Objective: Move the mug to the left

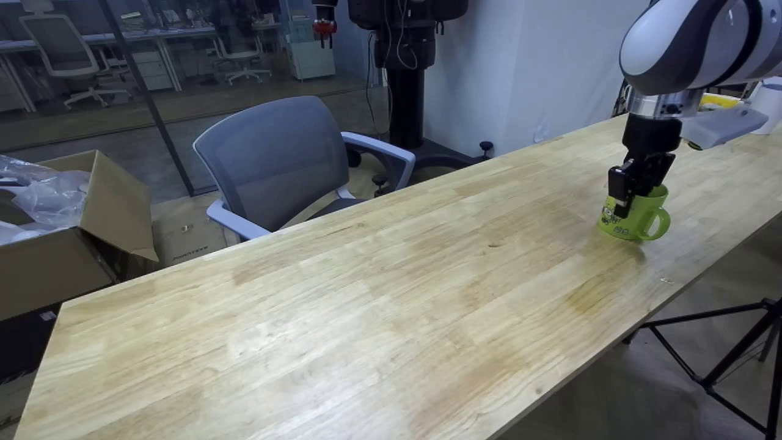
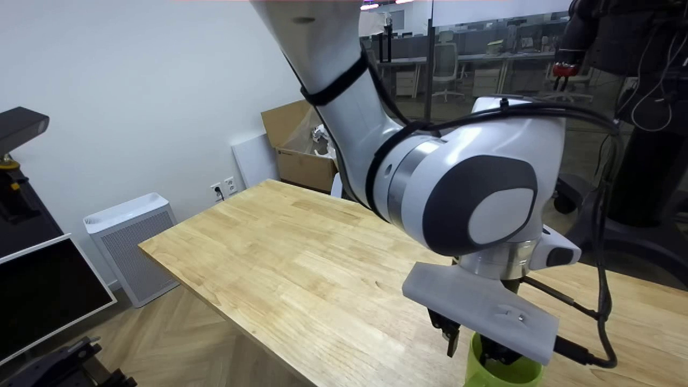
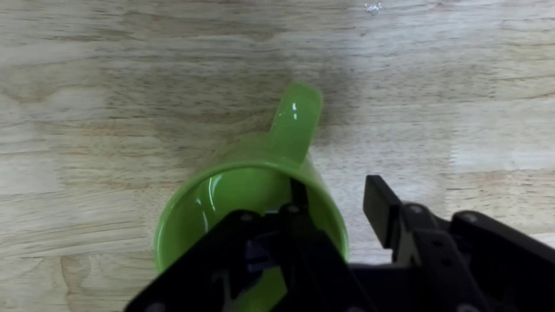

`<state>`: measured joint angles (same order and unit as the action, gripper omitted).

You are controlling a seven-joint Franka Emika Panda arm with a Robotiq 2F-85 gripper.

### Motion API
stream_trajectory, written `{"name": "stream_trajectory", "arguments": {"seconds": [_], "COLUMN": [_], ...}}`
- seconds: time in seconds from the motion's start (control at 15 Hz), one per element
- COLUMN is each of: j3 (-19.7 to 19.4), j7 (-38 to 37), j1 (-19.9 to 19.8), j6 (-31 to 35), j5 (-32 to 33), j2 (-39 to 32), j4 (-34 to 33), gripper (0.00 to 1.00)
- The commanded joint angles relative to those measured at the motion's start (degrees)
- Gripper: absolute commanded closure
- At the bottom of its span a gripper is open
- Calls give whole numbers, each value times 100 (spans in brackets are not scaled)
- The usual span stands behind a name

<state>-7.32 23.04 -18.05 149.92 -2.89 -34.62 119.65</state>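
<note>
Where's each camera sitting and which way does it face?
In an exterior view: from above, looking across the wooden tabletop toward the office chair; Panda arm at right.
In an exterior view: close to the looming arm, facing the cardboard box.
Wrist view: just above the lime-green mug, looking down into it; the gripper shows.
Both exterior views share tabletop, mug and arm.

The lime-green mug (image 1: 637,216) stands upright on the table (image 1: 391,305).
</note>
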Motion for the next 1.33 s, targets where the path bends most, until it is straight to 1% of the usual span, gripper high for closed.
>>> {"name": "stream_trajectory", "arguments": {"seconds": [0.0,0.07,0.2,0.27,0.33,0.67,0.93,1.27], "j3": [-38,-59,-53,-49,-38,34,119,266], "j7": [-294,-329,-319,-323,-304,-235,-152,36], "j1": [31,50,56,62,63,37,-22,-141], "j6": [3,-6,-83,-97,-122,-152,-243,-615], "j5": [252,310,400,416,445,437,340,19], "j2": [-72,-59,15,47,96,379,700,992], "j4": [-123,-122,-107,-97,-83,-31,-37,-154], "gripper": [89,97,100,100,97,97,97,97]}}
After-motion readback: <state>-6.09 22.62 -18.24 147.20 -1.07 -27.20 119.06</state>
